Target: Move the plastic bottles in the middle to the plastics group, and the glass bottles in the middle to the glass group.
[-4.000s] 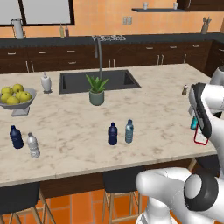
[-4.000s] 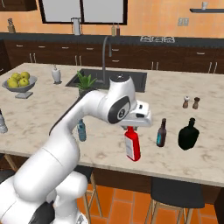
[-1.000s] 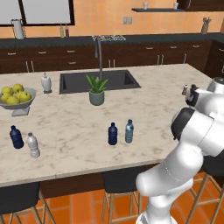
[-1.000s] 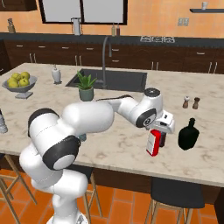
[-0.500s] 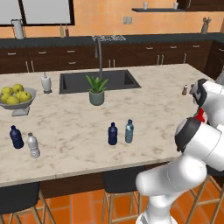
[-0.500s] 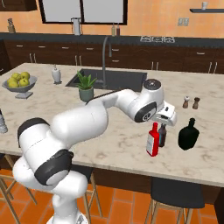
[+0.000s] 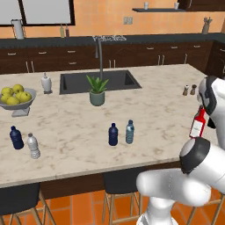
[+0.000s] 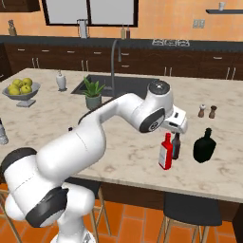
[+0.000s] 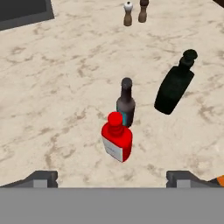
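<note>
Standing upright on the counter (image 8: 118, 156), the red bottle (image 9: 117, 138) sits touching a slim dark bottle (image 9: 126, 103), the green-black glass bottle (image 9: 174, 86) at its two o'clock. The tool (image 9: 112, 178) hovers above, fingers spread, holding nothing.

The red bottle (image 9: 117, 142) has a white label; the glass bottle (image 9: 173, 86) is dark green-black; the worktop (image 9: 57, 87) is beige marble.

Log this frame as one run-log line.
hand: open, above counter | red flat-sided glass bottle: released, upright, beside slim brown bottle | dark green-black glass bottle: nearby, apart
</note>
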Tool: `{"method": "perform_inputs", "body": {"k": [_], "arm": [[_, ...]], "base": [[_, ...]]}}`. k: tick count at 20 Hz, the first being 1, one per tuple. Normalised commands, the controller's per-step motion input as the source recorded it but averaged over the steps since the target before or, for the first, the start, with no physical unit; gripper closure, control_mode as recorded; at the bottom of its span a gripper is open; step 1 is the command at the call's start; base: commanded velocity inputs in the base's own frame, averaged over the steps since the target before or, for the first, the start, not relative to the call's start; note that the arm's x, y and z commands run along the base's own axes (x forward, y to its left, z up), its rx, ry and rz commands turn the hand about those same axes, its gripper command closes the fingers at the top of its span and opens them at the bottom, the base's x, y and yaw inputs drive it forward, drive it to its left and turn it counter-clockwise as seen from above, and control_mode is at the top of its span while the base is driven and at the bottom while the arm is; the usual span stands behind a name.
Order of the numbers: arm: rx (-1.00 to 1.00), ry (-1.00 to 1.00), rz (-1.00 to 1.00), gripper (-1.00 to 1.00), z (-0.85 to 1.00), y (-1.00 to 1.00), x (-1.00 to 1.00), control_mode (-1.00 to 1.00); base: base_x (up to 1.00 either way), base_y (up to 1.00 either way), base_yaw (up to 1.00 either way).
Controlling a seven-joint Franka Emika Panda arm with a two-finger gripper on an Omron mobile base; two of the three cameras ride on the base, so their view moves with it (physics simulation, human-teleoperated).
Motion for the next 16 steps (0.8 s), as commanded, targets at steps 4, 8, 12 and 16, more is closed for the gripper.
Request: {"method": "perform_inputs", "body": {"k": [4, 8, 12, 16], "arm": [[-0.08, 0.02, 0.0, -1.0, 0.01, 1.0, -0.36, -1.0], [-0.11, 0.12, 0.0, -1.0, 0.01, 1.0, -0.14, -1.0], [-0.09, 0.2, 0.0, -1.0, 0.0, 1.0, -0.01, -1.0], [-0.04, 0.14, 0.02, -1.0, 0.0, 1.0, 0.04, -1.0]], "base": [[0.0, 0.0, 0.0], [0.0, 0.0, 0.0], [0.0, 0.0, 0.0], [0.0, 0.0, 0.0]]}}
